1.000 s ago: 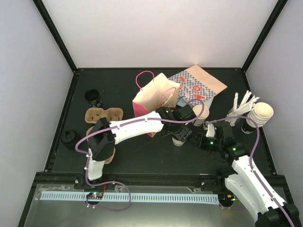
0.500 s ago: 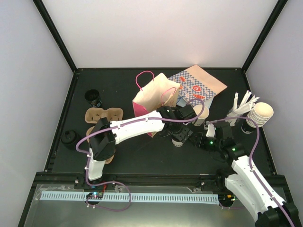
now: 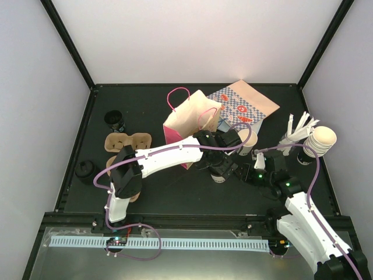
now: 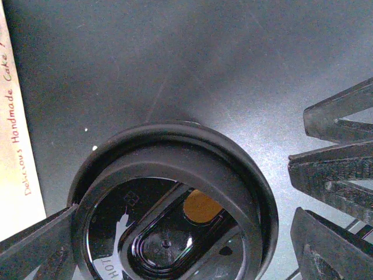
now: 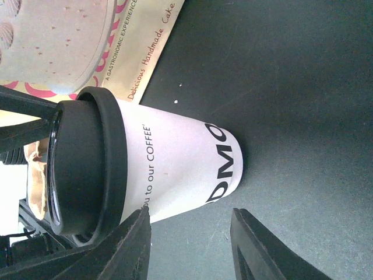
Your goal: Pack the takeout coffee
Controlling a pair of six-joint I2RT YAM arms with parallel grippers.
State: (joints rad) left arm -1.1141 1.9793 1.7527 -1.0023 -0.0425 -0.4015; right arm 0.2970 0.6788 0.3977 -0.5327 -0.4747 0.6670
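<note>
- Left pincer (image 4: 183,214): its jaws have gone from part-closed to fully spread within the last second. They stand on either side of the lid (image 5: 87,169). The right jaw is clear of the rim; the left jaw, lower left of the wrist frame, is at or just beside it.
- In the top view the left arm has hardly shifted. Only the jaws have changed.
- The lid sits on the coffee (image 5: 175,169) and looks level around the rim in the right wrist view. My reading: the lid has just been let go, so capping is probably done.
- The coffee stands upright on the tabletop (image 3: 175,192), at the centre of the top frame. It is just right of the lower corner of the pink bag (image 3: 186,125) and not in it.
- Right pincer (image 5: 189,213): same half-spread as a second ago, with nothing between the jaws. The cup wall lies just beyond the tips, one tip near the lid and the other near the base. It does not appear to be gripping.
- Consequence: the cup stands free, with neither arm holding it.
- Still to do: grasp the cup, lift it over the bag mouth and lower it in.
- Risk: the bag looks light and could tip when the cup goes in.
</note>
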